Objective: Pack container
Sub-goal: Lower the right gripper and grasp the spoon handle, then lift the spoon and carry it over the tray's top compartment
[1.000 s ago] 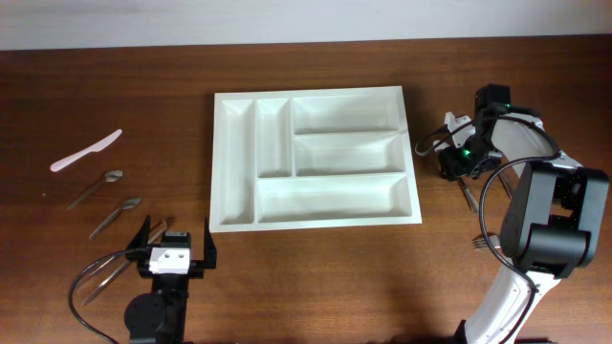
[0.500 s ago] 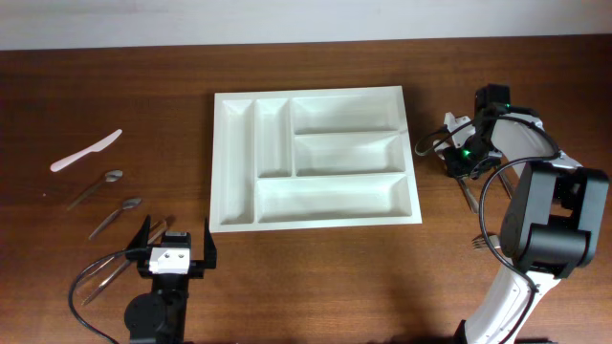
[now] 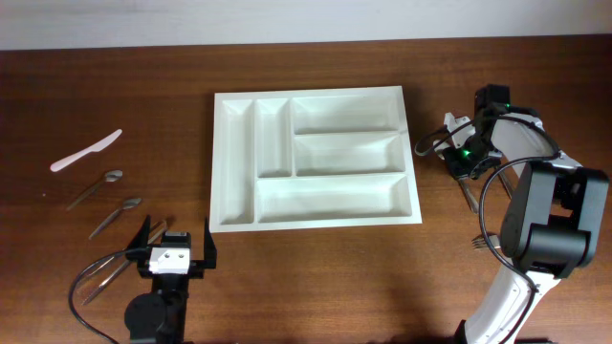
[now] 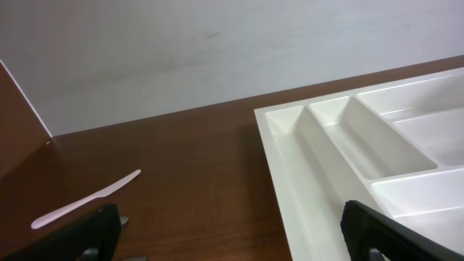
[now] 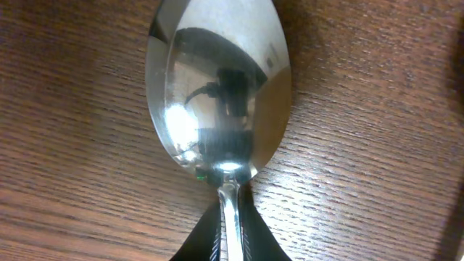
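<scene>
The container (image 3: 216, 162), a white cutlery tray with five empty compartments, lies mid-table; its left corner shows in the left wrist view (image 4: 284, 167). To its right, low over the wood, my right gripper (image 3: 457, 159) is shut on the thin neck of a shiny metal spoon (image 5: 217, 87). The spoon's bowl lies on the table just ahead of the black fingers (image 5: 197, 245). In the right wrist view the gripper (image 5: 230, 221) pinches the handle from both sides. My left gripper (image 3: 177, 239) rests open near the front left edge, and nothing sits between its jaws in the left wrist view (image 4: 235, 243).
A white plastic knife (image 3: 86, 151) and two metal spoons (image 3: 96, 188) (image 3: 115, 217) lie left of the tray, with more cutlery (image 3: 120, 268) beside the left arm. A metal handle (image 3: 469, 197) and a fork (image 3: 476, 246) lie near the right arm's base (image 3: 545, 239).
The right gripper's jaws have closed onto the spoon's handle. The left arm and the tray have not moved.
</scene>
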